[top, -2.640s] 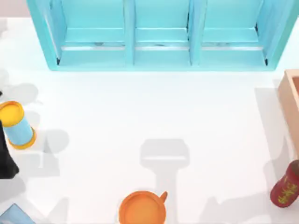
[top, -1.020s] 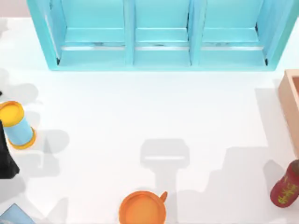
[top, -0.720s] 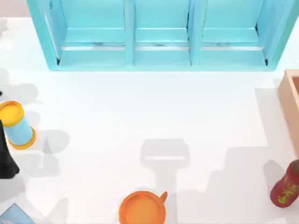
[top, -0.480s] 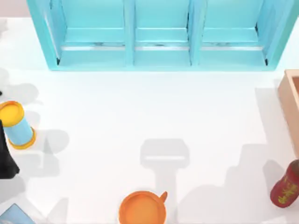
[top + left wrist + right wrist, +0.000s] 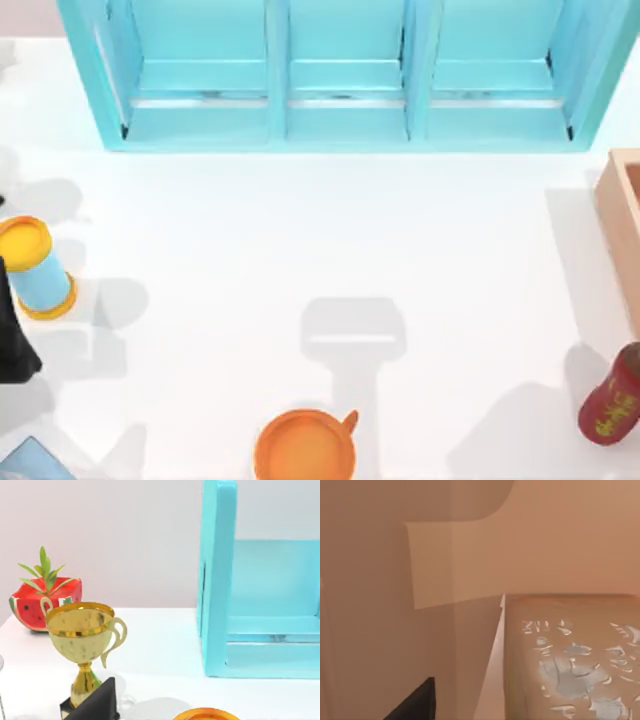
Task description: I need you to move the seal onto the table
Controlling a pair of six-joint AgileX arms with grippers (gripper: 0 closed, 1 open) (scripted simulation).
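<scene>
- White surface [image 5: 300,230] spreads across the top view, with the turquoise shelf unit [image 5: 345,75] along its far edge. On it stand a yellow-and-blue can [image 5: 35,268] at the left, an orange cup [image 5: 305,447] at the near edge and a dark red bottle [image 5: 612,398] at the right. The corner of a pale wooden box [image 5: 622,225] juts in just above the bottle. My left arm [image 5: 12,335] sits parked at the left edge, beside the can.
- From the left wrist view, the left tool [image 5: 95,705] is a dark wedge low in the frame. Whether it is open or closed I cannot tell, and nothing lies against it. Beyond it stand a gold trophy [image 5: 82,640] and a watermelon-shaped planter [image 5: 42,605], with the shelf unit's side wall farther off. This arm looks idle.
- From the right wrist view, tan inner walls of the wooden box [image 5: 380,580] rise all around, so the right tool [image 5: 415,702] appears to be down inside the box. The seal [image 5: 570,660], a tan block with flaky white marks on its upper face, lies close by, probably resting on the box floor. I cannot tell how far this tool is open, and it has no visible hold on the seal.
- Judged from this, the task is early. The reach into the box is made, but the grasp, the lift out and the placing on the surface all remain.
</scene>
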